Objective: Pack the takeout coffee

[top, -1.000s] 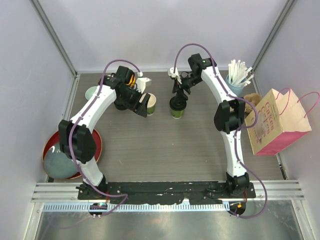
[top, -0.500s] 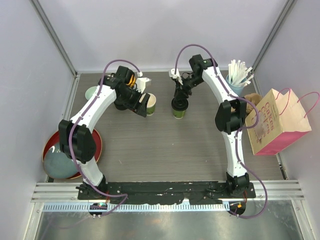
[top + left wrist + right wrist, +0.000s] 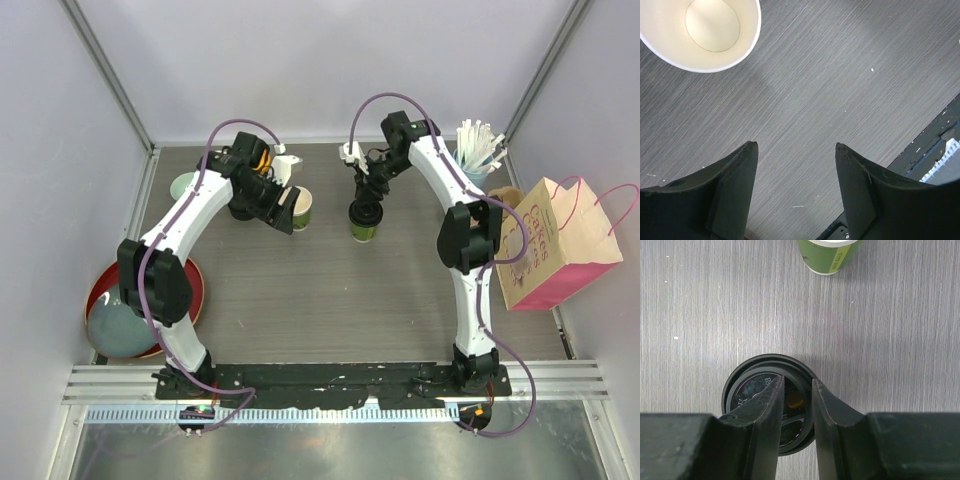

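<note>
One dark-green cup [image 3: 301, 211] stands open, white inside, at the back middle; it also shows in the left wrist view [image 3: 715, 27] and the right wrist view [image 3: 829, 255]. My left gripper [image 3: 288, 212] [image 3: 796, 145] is open and empty just beside it. The second green cup [image 3: 363, 228] stands to its right with a round black lid [image 3: 747, 390] on top. My right gripper [image 3: 366, 198] [image 3: 796, 381] points down from above, and its narrow jaws pinch the lid's raised rim.
A light-blue cup of white straws [image 3: 474, 152] stands at the back right. A pink paper bag [image 3: 550, 245] lies at the right edge. A red plate with a grey bowl [image 3: 125, 315] is at the near left, and a pale green bowl [image 3: 183, 186] at the back left.
My right gripper has shifted slightly right and nearer, and the lidded cup has moved with it. The left arm has not moved.
</note>
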`<state>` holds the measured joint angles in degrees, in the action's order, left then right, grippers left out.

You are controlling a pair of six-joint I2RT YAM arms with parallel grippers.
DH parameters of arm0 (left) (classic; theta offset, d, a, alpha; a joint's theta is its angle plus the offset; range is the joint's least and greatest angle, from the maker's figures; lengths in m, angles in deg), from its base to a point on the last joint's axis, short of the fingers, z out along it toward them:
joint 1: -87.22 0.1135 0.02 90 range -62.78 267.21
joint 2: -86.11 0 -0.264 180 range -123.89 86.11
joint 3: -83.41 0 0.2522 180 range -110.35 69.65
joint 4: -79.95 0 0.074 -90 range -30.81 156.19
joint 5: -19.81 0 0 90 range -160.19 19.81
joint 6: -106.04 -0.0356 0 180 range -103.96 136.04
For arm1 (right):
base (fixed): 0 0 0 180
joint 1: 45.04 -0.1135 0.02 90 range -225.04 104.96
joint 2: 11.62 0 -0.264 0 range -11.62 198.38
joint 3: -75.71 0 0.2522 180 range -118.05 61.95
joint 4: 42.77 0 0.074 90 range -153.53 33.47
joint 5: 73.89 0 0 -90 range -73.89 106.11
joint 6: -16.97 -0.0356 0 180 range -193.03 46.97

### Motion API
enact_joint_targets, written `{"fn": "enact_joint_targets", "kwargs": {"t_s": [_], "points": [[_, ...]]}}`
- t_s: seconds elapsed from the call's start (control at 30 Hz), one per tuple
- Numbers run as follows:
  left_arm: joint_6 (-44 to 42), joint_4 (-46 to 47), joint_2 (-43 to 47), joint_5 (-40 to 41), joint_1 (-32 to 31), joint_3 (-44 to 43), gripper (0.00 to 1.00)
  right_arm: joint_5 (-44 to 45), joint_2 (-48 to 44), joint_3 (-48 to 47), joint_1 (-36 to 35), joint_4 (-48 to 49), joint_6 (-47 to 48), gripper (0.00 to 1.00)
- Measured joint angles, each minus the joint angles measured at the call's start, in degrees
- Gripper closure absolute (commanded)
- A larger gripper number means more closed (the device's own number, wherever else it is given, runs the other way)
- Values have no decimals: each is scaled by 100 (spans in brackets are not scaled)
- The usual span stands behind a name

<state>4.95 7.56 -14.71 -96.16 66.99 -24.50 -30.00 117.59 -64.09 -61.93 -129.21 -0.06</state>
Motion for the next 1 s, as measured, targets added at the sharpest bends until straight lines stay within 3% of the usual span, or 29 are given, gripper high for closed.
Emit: {"fn": "enact_joint_targets", "kwargs": {"t_s": [0.33,1.0], "points": [[-17,-2,0,0,0,0,34,315,-214,160,0,-46,-92,44],[-50,-11,-2,-2,0,0,35,474,-37,-656,0,-382,509,52]]}}
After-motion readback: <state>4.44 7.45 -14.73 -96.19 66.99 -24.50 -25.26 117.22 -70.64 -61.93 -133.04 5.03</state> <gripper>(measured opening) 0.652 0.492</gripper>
